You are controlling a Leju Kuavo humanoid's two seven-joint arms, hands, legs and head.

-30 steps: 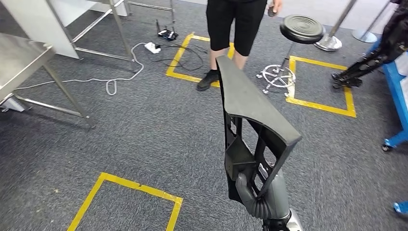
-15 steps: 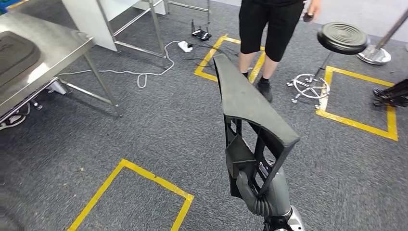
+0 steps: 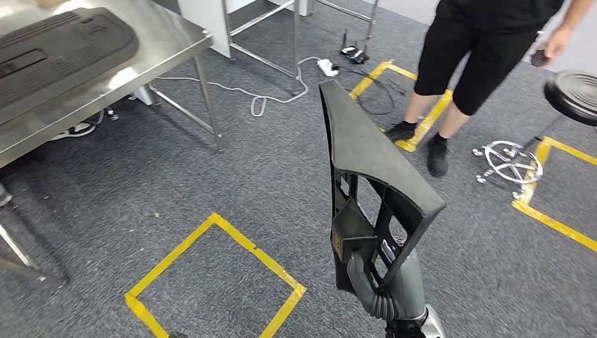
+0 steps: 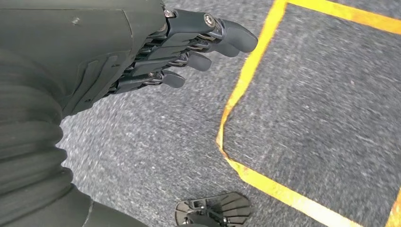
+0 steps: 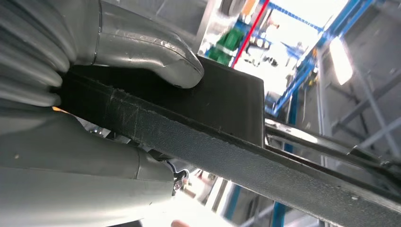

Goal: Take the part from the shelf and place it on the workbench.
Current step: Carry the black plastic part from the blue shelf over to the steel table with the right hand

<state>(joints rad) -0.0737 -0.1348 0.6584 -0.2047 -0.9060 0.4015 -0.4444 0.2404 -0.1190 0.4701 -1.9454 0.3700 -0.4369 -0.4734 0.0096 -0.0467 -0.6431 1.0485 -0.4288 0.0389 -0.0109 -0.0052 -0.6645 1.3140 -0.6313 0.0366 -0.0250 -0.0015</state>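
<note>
A steel workbench (image 3: 162,49) stands at the upper left of the head view, with a dark ribbed panel (image 3: 56,49) lying on it. The long black part (image 3: 366,155) stands upright over grey carpet, gripped at its lower end by the right hand (image 3: 376,285). The left hand (image 4: 156,61) holds nothing, fingers apparently loosely extended. A person (image 3: 479,63) stands beyond.

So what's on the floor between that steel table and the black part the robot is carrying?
In the head view, mostly grey carpet lies between the steel table and the black part, with a white cable trailing across it.
</note>
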